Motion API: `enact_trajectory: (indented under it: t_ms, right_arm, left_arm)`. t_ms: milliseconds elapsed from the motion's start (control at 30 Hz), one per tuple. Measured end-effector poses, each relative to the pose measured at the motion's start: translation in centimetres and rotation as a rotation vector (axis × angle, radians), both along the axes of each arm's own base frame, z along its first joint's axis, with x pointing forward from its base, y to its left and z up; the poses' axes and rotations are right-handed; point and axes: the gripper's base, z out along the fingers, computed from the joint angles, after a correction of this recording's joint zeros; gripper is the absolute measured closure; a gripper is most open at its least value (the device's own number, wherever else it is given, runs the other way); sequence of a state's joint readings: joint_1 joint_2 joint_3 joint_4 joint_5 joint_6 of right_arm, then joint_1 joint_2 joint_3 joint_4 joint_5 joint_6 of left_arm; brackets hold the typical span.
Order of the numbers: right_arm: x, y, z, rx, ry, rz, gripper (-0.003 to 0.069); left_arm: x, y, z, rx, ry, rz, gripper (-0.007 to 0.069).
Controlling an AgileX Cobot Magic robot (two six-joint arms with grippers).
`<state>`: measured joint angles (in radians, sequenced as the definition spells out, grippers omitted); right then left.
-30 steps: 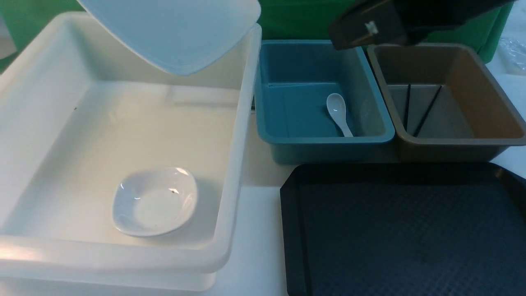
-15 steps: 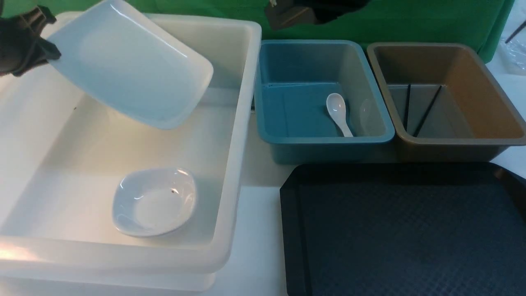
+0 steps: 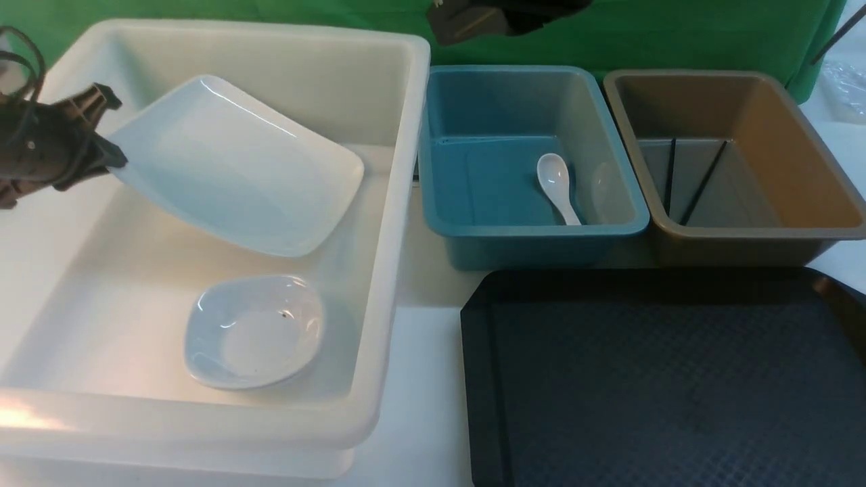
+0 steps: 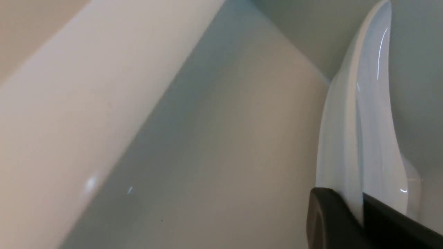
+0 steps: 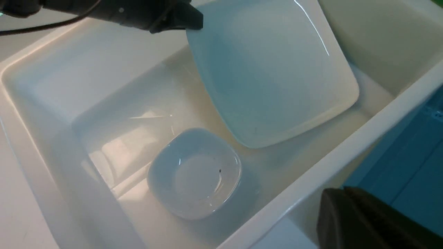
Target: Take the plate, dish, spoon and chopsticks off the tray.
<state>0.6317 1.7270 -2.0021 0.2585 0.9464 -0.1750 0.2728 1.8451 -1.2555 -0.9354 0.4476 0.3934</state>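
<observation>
Plate (image 3: 237, 166) hangs tilted from the left gripper (image 3: 111, 145), fingers pinching its rim; lowering into the white bin (image 3: 399, 203) likely comes next, then release.

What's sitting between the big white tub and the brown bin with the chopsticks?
The blue bin stands between the white tub and the brown bin, with the spoon lying inside it. The front view shows this.

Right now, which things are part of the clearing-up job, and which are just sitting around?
Job things:
plate, held by the left tool
small dish
spoon
chopsticks
tray

Just around:
white bin
blue bin
brown bin
green cloth
</observation>
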Motion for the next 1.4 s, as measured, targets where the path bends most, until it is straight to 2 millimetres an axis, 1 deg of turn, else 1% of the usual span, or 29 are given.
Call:
enact_trajectory:
  t_ms: [67,100,233,267,333,400,467,567,667,733,767,833,867,900,933,967,1000,1033,1067,1100,1133,1200,1233,1267,1333,1400]
  right_arm:
    - [0.0,0.0,0.0,-0.002,0.003,0.001,0.0638]
    - [-0.1,0.0,-0.1,-0.009,0.010,0.003,0.0638]
    - [-0.2,-0.1,-0.2,-0.019,0.023,0.007,0.0638]
    - [-0.2,-0.1,-0.2,-0.021,0.026,0.008,0.0638]
    - [-0.2,-0.1,-0.2,-0.021,0.026,0.008,0.0638]
    - [-0.2,-0.1,-0.2,-0.019,0.029,0.010,0.0638]
    - [-0.2,-0.1,-0.2,-0.019,0.030,0.010,0.0638]
    - [-0.3,-0.1,-0.2,-0.019,0.034,0.012,0.0638]
    - [-0.3,-0.1,-0.3,-0.024,0.041,0.015,0.0638]
    - [-0.3,-0.1,-0.3,-0.026,0.042,0.015,0.0638]
    - [-0.4,-0.2,-0.2,-0.027,0.036,0.013,0.0638]
    - [-0.7,-0.6,0.3,-0.029,0.021,0.003,0.0638]
    - [-1.0,-1.0,0.8,-0.033,0.006,-0.014,0.0638]
    - [-1.3,-1.4,1.2,-0.032,-0.004,-0.025,0.0638]
    - [-1.6,-2.0,1.8,-0.038,-0.022,-0.052,0.0638]
    - [-2.0,-2.5,2.3,-0.042,-0.037,-0.072,0.0638]
    - [-2.5,-3.2,3.1,-0.041,-0.056,-0.105,0.0638]
    - [-3.0,-4.0,3.8,-0.037,-0.077,-0.147,0.0638]
    - [-3.7,-5.2,5.0,-0.032,-0.115,-0.207,0.0638]
    - [-4.3,-6.0,5.7,-0.023,-0.133,-0.246,0.0638]
    - [-4.5,-6.3,6.0,-0.020,-0.143,-0.263,0.0638]
    - [-6.2,-8.4,7.5,0.017,-0.200,-0.350,0.0638]
    - [-6.6,-8.8,7.8,0.022,-0.214,-0.359,0.0638]
    - [-8.1,-10.3,8.6,0.065,-0.262,-0.394,0.0638]
    - [-9.6,-11.6,8.8,0.098,-0.308,-0.414,0.0638]
    - [-11.1,-12.8,8.3,0.137,-0.348,-0.431,0.0638]
  left_arm:
    - [0.0,-0.1,-0.3,-0.009,0.013,-0.009,0.0586]
    - [0.0,-0.1,-0.6,-0.013,0.033,-0.017,0.0571]
    - [-0.2,0.0,-0.9,0.009,0.069,-0.015,0.0499]
    - [-0.4,0.1,-1.1,0.030,0.089,-0.019,0.0447]
    - [-0.5,0.1,-1.2,0.043,0.109,-0.029,0.0385]
    - [-0.8,0.1,-1.4,0.062,0.136,-0.054,0.0295]
    - [-0.9,0.1,-1.5,0.068,0.150,-0.069,0.0242]
    - [-1.0,0.0,-1.3,0.077,0.167,-0.098,0.0183]
    - [-1.3,-0.2,-0.5,0.095,0.184,-0.156,0.0175]
    - [-1.5,-0.5,1.0,0.123,0.163,-0.221,0.0211]
    - [-1.7,-0.7,1.8,0.135,0.150,-0.249,0.0239]
    - [-2.2,-1.3,4.3,0.152,0.103,-0.307,0.0340]
    - [-2.7,-2.2,5.9,0.145,0.070,-0.350,0.0415]
    - [-3.1,-2.9,7.0,0.157,0.039,-0.383,0.0468]
    - [-3.7,-4.2,8.3,0.173,-0.003,-0.440,0.0527]
    - [-4.2,-5.4,9.4,0.185,-0.039,-0.489,0.0560]
    - [-4.8,-7.1,10.7,0.207,-0.084,-0.549,0.0586]
    - [-5.6,-9.0,12.0,0.226,-0.128,-0.609,0.0602]
    - [-6.8,-11.3,13.3,0.245,-0.176,-0.684,0.0613]
    - [-7.9,-13.3,14.4,0.257,-0.213,-0.753,0.0618]
    - [-8.7,-14.5,14.9,0.266,-0.229,-0.797,0.0621]
    - [-11.4,-17.9,16.6,0.304,-0.293,-0.928,0.0624]
    - [-12.0,-18.5,17.0,0.309,-0.308,-0.950,0.0624]
    - [-14.3,-20.3,18.3,0.351,-0.363,-1.027,0.0624]
    - [-16.8,-21.6,19.7,0.382,-0.419,-1.071,0.0624]
    - [-18.9,-21.8,20.8,0.427,-0.468,-1.074,0.0624]
